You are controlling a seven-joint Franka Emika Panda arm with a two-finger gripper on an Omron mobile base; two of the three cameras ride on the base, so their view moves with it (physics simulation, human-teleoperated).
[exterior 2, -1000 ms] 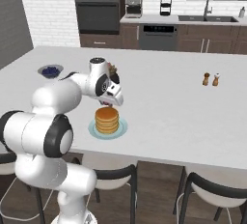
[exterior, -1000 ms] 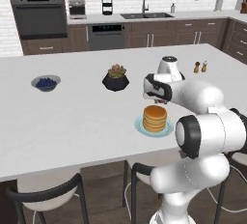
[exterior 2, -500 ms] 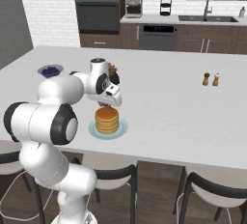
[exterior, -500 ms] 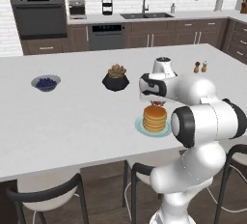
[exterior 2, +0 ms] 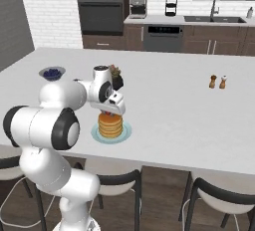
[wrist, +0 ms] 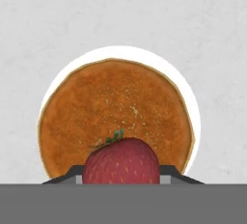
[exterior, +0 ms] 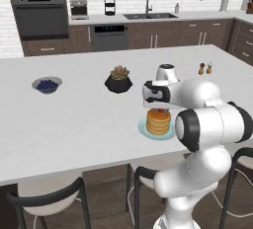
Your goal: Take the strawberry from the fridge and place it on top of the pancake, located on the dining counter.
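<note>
Matt white desk (wrist: pixel 207 35) with a faint stone mottle, pancake (wrist: pixel 116 117) with a dull, grainy golden-brown crust, strawberry (wrist: pixel 121 162) just above it with smooth, seed-pitted red skin, glossy white plastic arm (exterior: pixel 207 119) beside the pancake, smooth pale plate (exterior 2: pixel 124 133)

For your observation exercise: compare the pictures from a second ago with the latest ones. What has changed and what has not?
The white arm swung its gripper, still shut on the small red strawberry, from just beyond the golden-brown pancake stack to directly above it. The stack, its pale plate, the grey bowl of blueberries and the dark potted plant stayed put.
</note>
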